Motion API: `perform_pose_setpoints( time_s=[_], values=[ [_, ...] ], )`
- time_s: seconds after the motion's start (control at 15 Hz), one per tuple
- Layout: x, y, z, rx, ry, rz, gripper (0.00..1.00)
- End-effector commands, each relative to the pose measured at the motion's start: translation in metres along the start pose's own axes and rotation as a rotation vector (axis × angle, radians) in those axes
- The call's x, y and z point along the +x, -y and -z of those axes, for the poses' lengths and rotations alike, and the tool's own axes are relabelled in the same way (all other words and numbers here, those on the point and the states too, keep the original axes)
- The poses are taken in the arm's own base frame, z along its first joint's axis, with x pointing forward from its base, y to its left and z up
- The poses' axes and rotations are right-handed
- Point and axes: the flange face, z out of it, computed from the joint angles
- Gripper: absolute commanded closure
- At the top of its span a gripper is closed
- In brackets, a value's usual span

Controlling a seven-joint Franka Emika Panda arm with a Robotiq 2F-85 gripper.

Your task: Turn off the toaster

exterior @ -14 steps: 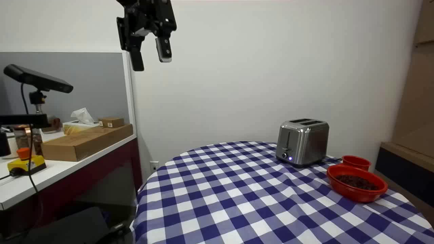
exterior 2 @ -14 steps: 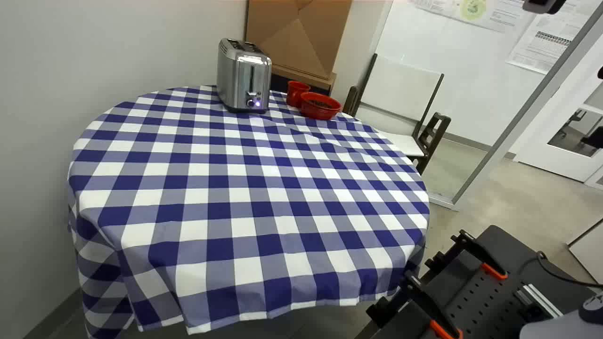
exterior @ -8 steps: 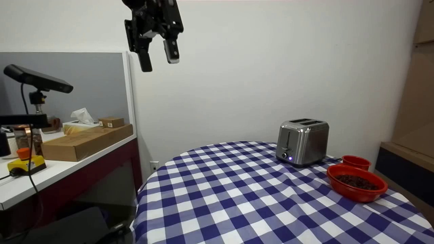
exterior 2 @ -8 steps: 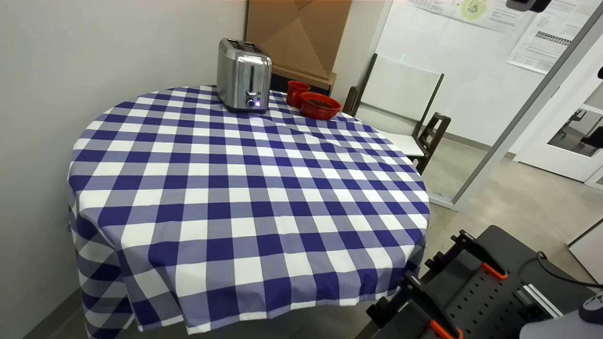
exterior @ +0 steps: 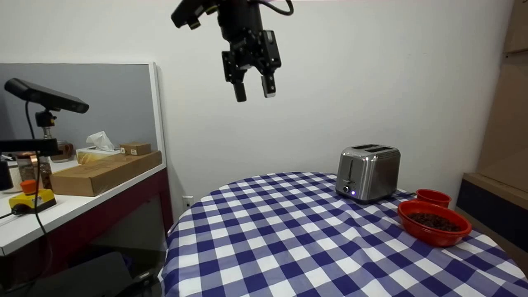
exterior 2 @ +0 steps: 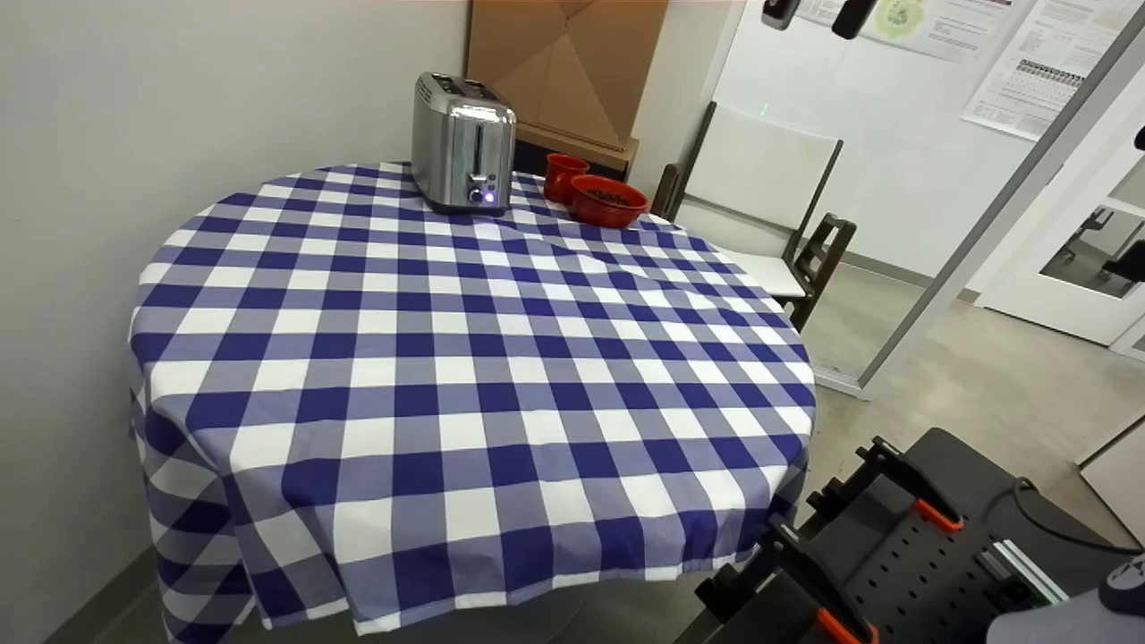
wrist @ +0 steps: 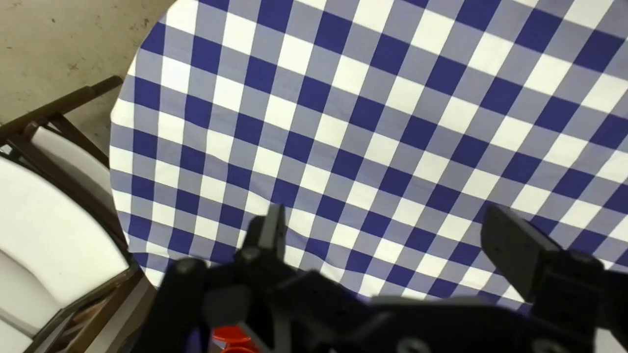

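Tool (exterior: 255, 97) hung high over the worktop (exterior: 264, 235), fingers (wrist: 512, 250) wide apart, nothing held. Toaster (exterior: 369, 175) stood upright on the worktop, well apart from the tool, at about its 4 o'clock in an exterior view. On the end panel (exterior: 357, 173): lever (exterior 2: 479, 179) set low, knob (exterior 2: 475, 195) just beneath, violet light (exterior 2: 489, 197) glowing at the knob's 3 o'clock. Red cup (exterior: 435, 200) and red bowl (exterior: 433, 238) stood near the toaster, toward its 4 o'clock in both exterior views. Wrist view gave mainly checked cloth (wrist: 343, 122); toaster not made out there, so the exterior views had to guide the aim.

Step in hand, as judged: the approach. Switching off not yet done, going by the glow. A descent on the panel side looked best, then a level, square push inward, not a drop from above. Narrowing the tool first would have made one blunt tip for a small control; spread fingers risked straddling it. Which control cut the power could not be told; the lever or the violet light, if that was a button, seemed likeliest. Gentle pressure was wanted, since the toaster might have slid on the cloth. The last stretch called for slowness, clear of cup and bowl.
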Motion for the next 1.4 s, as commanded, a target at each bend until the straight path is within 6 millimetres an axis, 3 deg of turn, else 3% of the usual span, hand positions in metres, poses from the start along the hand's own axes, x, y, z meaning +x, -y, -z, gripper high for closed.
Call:
perform_pose_setpoints(
  time_s=[0.0,0.33,0.73,1.0,1.33],
  values=[
    [0.071,0.003,-0.029,-0.056,0.029,-0.065,0.00],
    [0.155,0.005,-0.084,-0.160,0.004,-0.093,0.00],
    [0.231,0.035,-0.139,-0.101,-0.094,-0.169,0.00],
    [0.265,0.053,-0.172,-0.064,-0.184,-0.182,0.00],
    [0.284,0.056,-0.216,-0.107,-0.235,-0.149,0.00]
  ],
)
